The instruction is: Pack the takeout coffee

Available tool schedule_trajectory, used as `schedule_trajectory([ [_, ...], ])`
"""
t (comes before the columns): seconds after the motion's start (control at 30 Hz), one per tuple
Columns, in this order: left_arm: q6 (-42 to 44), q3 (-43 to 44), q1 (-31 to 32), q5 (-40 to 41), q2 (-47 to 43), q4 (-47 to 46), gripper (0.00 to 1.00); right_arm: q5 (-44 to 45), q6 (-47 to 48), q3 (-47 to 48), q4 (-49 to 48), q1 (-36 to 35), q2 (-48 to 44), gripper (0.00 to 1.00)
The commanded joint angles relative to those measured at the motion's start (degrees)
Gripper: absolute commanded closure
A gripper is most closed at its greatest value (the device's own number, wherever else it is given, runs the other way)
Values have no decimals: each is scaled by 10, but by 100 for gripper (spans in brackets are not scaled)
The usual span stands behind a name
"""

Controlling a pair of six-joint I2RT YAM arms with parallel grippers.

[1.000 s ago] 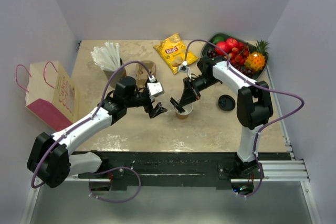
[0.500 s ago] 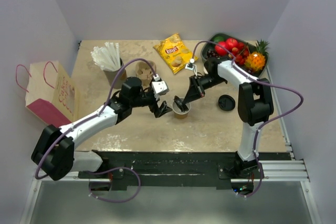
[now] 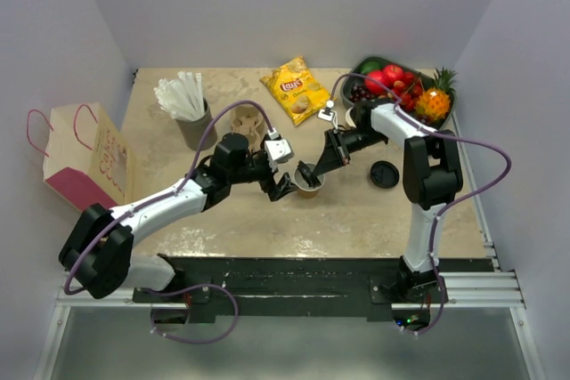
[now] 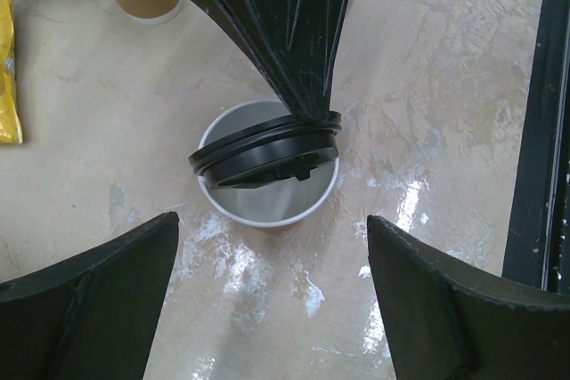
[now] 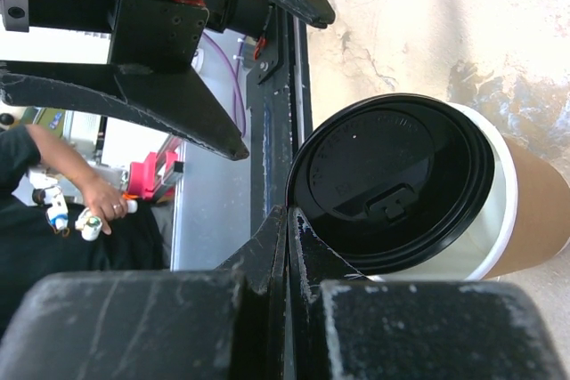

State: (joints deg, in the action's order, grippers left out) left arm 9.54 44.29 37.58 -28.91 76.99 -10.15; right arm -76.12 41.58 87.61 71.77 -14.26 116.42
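Note:
The takeout coffee is a tan paper cup [image 3: 310, 187], white inside [image 4: 267, 206], standing at mid-table. Its black lid [image 4: 265, 150] lies tilted across the rim, one edge raised and not seated. My right gripper [image 5: 289, 220] is shut on the lid's [image 5: 392, 180] raised edge, reaching in from the right [image 3: 309, 172]. My left gripper [image 3: 287, 186] hovers just left of the cup, open; its fingers point toward the cup just ahead, with nothing between them.
A second tan cup [image 3: 245, 120] without a lid stands behind, and a loose black lid [image 3: 384, 173] lies to the right. A chips bag [image 3: 297, 88], a fruit bowl [image 3: 370, 68], a holder of white straws [image 3: 185, 104] and a paper bag [image 3: 85, 162] ring the area.
My left gripper has moved right, closer to the cup, staying open. The right gripper has kept its hold on the lid over the cup and has barely shifted.

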Motion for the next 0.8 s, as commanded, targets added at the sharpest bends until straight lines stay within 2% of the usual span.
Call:
schedule_trajectory([
  [0.0, -2, 18, 5, 12, 3, -51, 9, -15, 1, -9, 0, 8, -24, 100],
  [0.27, -1, 21, 6, 21, 16, -67, 9, 18, -41, -3, -39, 22, -44, 100],
  [0.5, -3, 17, 7, 24, 14, -65, 9, 91, -211, -66, -241, 22, -108, 100],
  [0.77, -7, 9, 8, 29, 16, -74, 9, 123, -237, -72, -255, 23, -105, 98],
])
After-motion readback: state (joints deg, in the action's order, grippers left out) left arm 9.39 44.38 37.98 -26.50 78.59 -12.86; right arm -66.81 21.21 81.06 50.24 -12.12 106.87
